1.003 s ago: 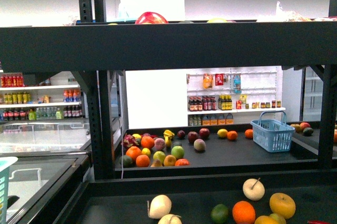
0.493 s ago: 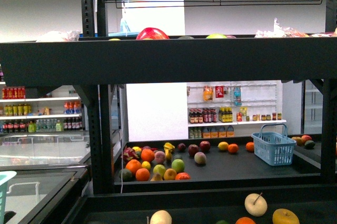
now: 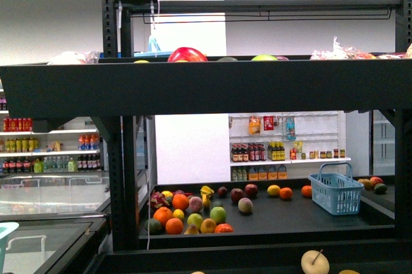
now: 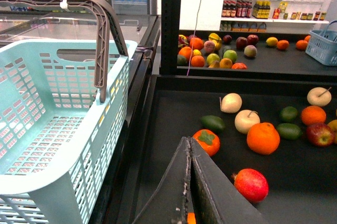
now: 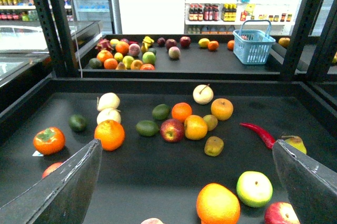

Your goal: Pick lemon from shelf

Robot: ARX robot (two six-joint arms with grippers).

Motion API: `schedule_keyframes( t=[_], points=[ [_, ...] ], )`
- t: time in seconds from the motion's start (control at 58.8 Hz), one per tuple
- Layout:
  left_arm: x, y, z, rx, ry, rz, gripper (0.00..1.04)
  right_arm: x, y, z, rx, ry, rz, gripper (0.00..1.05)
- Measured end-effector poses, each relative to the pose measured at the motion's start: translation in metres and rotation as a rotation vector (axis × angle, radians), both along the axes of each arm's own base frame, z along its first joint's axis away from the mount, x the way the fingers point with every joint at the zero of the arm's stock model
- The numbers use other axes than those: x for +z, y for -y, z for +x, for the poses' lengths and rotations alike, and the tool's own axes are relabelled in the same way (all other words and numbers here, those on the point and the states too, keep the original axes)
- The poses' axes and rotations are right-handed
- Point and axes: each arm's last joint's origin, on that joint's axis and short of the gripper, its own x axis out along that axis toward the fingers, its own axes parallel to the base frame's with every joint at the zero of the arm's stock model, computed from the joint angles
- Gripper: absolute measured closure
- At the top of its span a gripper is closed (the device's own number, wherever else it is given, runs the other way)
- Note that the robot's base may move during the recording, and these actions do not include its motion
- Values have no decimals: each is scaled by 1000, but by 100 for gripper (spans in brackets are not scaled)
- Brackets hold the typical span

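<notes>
My front camera has climbed up the shelf [image 3: 193,87], lemon still unspotted, left gripper [image 4: 190,182] clenched empty, right gripper [image 5: 184,182] released

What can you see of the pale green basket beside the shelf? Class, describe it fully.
The pale green basket looks like moulded plastic, its walls and floor pierced by a grid of small slots, with a solid rim and an oval hand slot in the far wall. A grey-brown carrying handle stands raised over it, a white tag wrapped round it. It sits upright and appears empty, just left of the shelf tier of fruit. The front view catches only its corner.
</notes>
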Motion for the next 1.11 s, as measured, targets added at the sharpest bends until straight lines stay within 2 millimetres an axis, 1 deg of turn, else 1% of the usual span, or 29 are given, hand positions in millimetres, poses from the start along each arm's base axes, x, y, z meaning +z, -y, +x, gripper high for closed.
schedule_keyframes(
  t=[0.068, 0.391, 0.425, 0.527, 0.544, 0.612, 0.629, 0.765, 0.782, 0.85, 0.901, 0.918, 0.969, 1.105],
  points=[
    [-8, 0, 0, 0, -2, 0, 102, 0, 0, 0, 0, 0, 0, 7],
    [-7, 0, 0, -1, 3, 0, 102, 0, 0, 0, 0, 0, 0, 7],
    [-7, 0, 0, -1, 2, 0, 97, 0, 0, 0, 0, 0, 0, 7],
    [-7, 0, 0, -1, 3, 0, 76, 0, 0, 0, 0, 0, 0, 7],
    [-7, 0, 0, -1, 3, 0, 74, 0, 0, 0, 0, 0, 0, 7],
    [-7, 0, 0, -1, 3, 0, 60, 0, 0, 0, 0, 0, 0, 7],
    [-7, 0, 0, -1, 3, 0, 58, 0, 0, 0, 0, 0, 0, 7],
    [-7, 0, 0, -1, 3, 0, 31, 0, 0, 0, 0, 0, 0, 7],
    [-7, 0, 0, -1, 3, 0, 30, 0, 0, 0, 0, 0, 0, 7],
    [-7, 0, 0, -1, 3, 0, 16, 0, 0, 0, 0, 0, 0, 7],
    [-7, 0, 0, -1, 3, 1, 7, 0, 0, 0, 0, 0, 0, 7],
    [-7, 0, 0, -1, 2, 2, 6, 0, 0, 0, 0, 0, 0, 7],
    [-7, 0, 0, -1, 3, 2, 9, 0, 0, 0, 0, 0, 0, 7],
    [-7, 0, 0, -1, 3, 2, 8, 0, 0, 0, 0, 0, 0, 7]
  ],
)
